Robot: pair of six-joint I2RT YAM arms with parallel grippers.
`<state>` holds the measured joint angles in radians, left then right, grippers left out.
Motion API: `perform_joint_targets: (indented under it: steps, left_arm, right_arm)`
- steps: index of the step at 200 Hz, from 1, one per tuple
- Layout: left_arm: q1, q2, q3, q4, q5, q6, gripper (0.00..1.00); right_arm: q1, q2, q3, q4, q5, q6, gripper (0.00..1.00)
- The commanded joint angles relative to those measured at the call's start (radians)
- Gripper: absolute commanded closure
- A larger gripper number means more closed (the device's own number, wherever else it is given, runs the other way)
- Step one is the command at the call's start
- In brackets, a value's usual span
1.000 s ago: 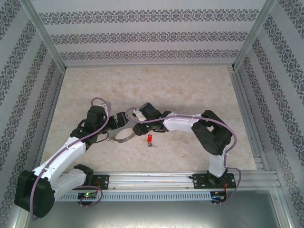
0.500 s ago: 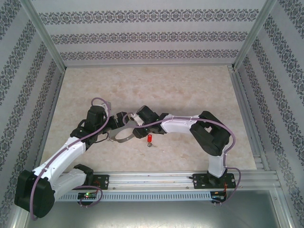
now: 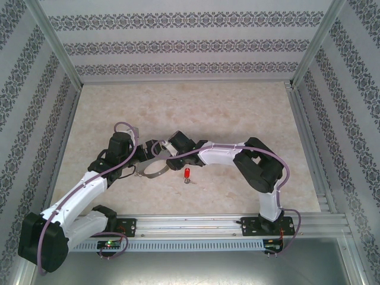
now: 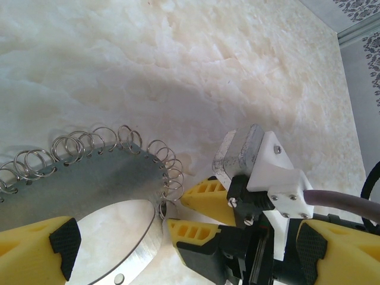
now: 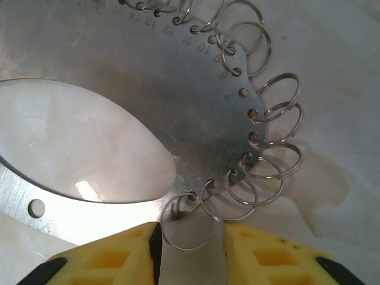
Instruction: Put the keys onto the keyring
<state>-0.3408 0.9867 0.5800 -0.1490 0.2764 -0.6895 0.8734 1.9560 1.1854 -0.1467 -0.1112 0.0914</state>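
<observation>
The keyring [image 5: 178,77] is a flat grey metal loop [image 4: 89,184] with several small wire rings along its edge; in the top view the keyring [image 3: 152,173] lies between the two arms. My right gripper [image 5: 191,249] is open narrowly, its yellow fingers on either side of one small wire ring [image 5: 185,222]. The left pad touches that ring and a small gap remains at the right finger. My left gripper [image 4: 187,249] is open wide, and the loop's edge lies by its left finger [image 4: 35,249]. The key [image 3: 187,173], with a red head, lies on the table just right of the loop, held by nothing.
The beige marble tabletop [image 3: 196,107] stretches back to patterned walls. An aluminium rail [image 3: 196,222] runs along the near edge by the arm bases. In the left wrist view the right gripper [image 4: 175,214] sits close in between my left fingers.
My right arm has shifted slightly left toward the loop, and its jaws have narrowed around the small wire ring. The left arm, the loop and the key have stayed put.
</observation>
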Motion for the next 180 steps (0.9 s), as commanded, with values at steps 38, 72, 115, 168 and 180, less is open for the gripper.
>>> perform_joint_targets:
  steps: [38, 72, 115, 168, 180]
  left_arm:
    - [-0.007, -0.005, 0.020, 0.005, -0.002, -0.005, 0.05]
    - [-0.006, -0.007, 0.020, 0.002, -0.003, -0.005, 0.05]
    - [-0.006, -0.008, 0.021, 0.002, -0.002, -0.006, 0.05]
    - [-0.006, -0.010, 0.012, -0.023, -0.008, 0.017, 0.05]
    - [-0.006, -0.003, 0.017, -0.057, -0.008, 0.048, 0.07]
  right_arm:
    - [0.009, 0.014, 0.039, -0.022, 0.009, -0.028, 0.84]
    - [0.007, 0.010, 0.043, -0.030, -0.007, -0.036, 0.98]
    - [0.004, 0.002, 0.049, -0.031, -0.030, -0.033, 1.00]
    - [-0.061, -0.102, -0.046, 0.049, -0.103, 0.085, 0.83]
    - [-0.078, -0.130, -0.073, 0.060, -0.111, 0.112, 0.72]
